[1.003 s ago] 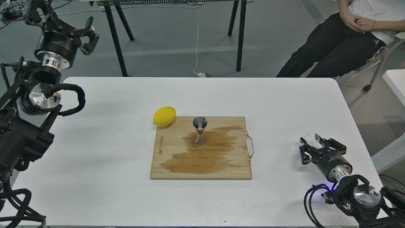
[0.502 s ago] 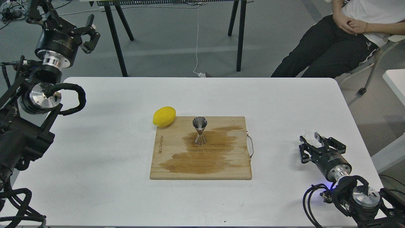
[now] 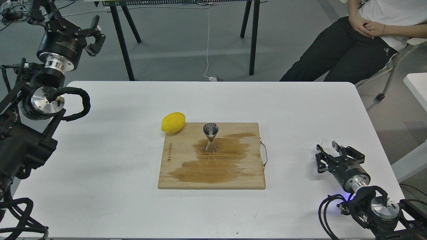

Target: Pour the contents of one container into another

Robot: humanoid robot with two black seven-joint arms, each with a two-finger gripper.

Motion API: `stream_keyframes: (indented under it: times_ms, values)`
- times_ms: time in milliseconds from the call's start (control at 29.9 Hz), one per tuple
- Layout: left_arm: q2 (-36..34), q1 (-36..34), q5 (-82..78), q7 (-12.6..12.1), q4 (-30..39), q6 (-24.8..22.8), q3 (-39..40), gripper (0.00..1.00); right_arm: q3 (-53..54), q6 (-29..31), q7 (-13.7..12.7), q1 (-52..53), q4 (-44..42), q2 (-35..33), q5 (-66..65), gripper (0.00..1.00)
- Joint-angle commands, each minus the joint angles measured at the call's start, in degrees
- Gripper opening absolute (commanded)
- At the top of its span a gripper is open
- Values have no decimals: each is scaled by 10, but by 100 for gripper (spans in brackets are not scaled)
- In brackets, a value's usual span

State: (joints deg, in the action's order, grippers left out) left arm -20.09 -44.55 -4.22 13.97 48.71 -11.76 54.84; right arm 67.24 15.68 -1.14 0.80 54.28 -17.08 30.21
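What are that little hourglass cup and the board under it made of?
The jigger looks like polished metal, likely steel: its inside mirrors light and dark. The cutting board looks like unvarnished wood: visible grain, and a dark wet stain has soaked in.

Yellow lemon on white table, touching wet-stained wooden cutting board; seated person behind.

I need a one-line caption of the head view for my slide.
Jigger stands upright on a wet-stained board beside a lemon; right gripper holds a clear cup at the table's right.
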Motion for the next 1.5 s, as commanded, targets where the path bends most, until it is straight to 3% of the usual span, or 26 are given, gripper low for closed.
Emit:
stream_keyframes:
  times_ms: [0,234,602,702,803,869,1204,1304,1338,1471]
  values:
    - [0,0,0,0,1,0,0,100,7,4,-2,0,0,0,0,94]
    - [0,0,0,0,1,0,0,100,8,51,1,1,-1,0,0,93]
    - [0,0,0,0,0,2,0,100,7,49,3,10,-16,9,-2,94]
    - [-2,0,-1,-1,0,2,0,100,6,49,2,12,-26,10,-2,78]
    - [-2,-1,-1,-1,0,2,0,100,5,49,1,18,-33,16,-2,70]
    - [-2,-1,-1,-1,0,2,0,100,4,48,1,23,-34,20,-3,70]
    - [-7,-1,-1,-1,0,1,0,100,4,48,1,28,-38,22,-2,78]
    - [-5,-1,-1,-1,0,1,0,100,5,48,1,29,-36,21,-3,87]
    - [-4,-2,-1,-1,0,2,0,100,6,49,2,29,-33,21,-3,97]
    - [-4,-3,-1,-1,0,3,0,100,4,58,2,30,-16,17,-4,98]
